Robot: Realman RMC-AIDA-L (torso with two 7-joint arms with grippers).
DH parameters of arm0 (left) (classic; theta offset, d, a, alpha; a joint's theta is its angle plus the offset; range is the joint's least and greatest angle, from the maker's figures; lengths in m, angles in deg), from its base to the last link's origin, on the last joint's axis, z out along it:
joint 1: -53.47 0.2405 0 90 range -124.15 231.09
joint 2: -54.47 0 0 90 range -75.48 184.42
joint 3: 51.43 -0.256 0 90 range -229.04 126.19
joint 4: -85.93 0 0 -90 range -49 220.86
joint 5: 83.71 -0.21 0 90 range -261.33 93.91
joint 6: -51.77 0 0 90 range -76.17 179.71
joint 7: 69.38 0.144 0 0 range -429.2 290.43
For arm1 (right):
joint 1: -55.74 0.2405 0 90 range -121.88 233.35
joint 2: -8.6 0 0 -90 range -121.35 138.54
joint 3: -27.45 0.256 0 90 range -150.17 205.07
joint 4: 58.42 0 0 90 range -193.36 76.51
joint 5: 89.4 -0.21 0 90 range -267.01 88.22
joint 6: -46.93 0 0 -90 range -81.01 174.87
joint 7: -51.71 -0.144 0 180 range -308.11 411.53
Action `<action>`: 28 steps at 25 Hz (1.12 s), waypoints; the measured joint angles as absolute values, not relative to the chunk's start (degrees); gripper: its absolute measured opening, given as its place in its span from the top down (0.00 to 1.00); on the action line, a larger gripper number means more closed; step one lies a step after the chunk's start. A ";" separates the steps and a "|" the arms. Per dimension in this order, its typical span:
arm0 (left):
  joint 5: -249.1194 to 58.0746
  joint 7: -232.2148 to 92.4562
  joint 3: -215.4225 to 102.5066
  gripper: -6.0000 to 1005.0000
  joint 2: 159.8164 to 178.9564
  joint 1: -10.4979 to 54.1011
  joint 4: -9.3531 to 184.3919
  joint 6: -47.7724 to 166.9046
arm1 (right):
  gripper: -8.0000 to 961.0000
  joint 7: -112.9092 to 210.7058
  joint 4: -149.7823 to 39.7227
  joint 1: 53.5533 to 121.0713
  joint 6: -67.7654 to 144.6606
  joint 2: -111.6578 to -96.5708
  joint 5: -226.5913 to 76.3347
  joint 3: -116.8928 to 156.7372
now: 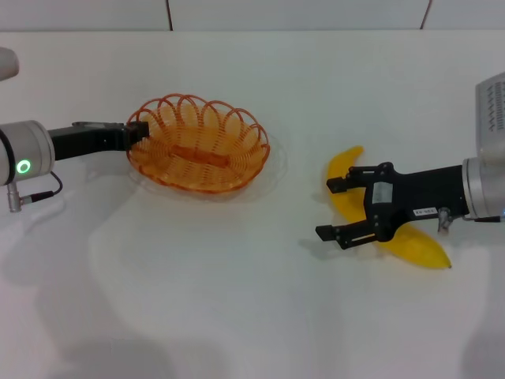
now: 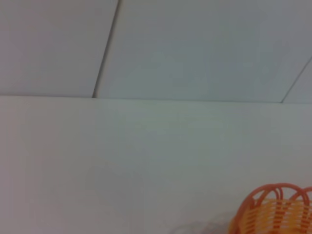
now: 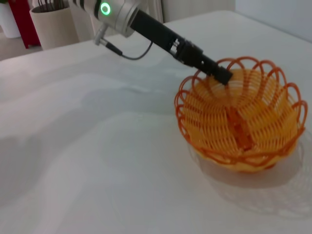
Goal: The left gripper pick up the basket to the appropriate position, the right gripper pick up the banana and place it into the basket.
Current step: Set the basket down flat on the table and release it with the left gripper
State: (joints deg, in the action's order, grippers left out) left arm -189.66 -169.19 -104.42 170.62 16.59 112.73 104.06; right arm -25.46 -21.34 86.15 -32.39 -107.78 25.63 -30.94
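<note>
The orange wire basket (image 1: 254, 155) is left of the table's middle and also shows in the right wrist view (image 3: 243, 122) and the left wrist view (image 2: 278, 212). It seems raised slightly, with a shadow beneath it. My left gripper (image 1: 140, 134) is shut on the basket's left rim, which is clear in the right wrist view (image 3: 222, 75). The yellow banana (image 1: 422, 249) lies on the table at the right. My right gripper (image 1: 338, 208) is open and empty. It hovers over the banana's middle, with its fingers reaching past the banana toward the basket.
The white table (image 1: 237, 300) runs back to a tiled wall (image 1: 300, 12). A grey cable (image 1: 43, 193) hangs from the left wrist. Beyond the table, the right wrist view shows a white pot (image 3: 51, 24) and a red object (image 3: 22, 17).
</note>
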 joint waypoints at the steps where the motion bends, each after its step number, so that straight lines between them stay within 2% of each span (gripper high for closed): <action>1: -189.65 -169.18 -104.42 0.91 170.62 16.60 112.74 104.07 | 0.07 -25.42 -21.26 86.15 -32.50 -107.80 25.19 -30.86; 28: -189.62 -168.63 -104.42 0.91 170.72 17.08 112.73 103.20 | 0.07 -25.10 -18.98 85.44 -35.07 -107.68 20.89 -30.73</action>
State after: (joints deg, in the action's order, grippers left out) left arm -189.62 -168.63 -104.42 170.72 17.08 112.73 103.20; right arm -25.10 -18.98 85.44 -35.07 -107.68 20.89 -30.73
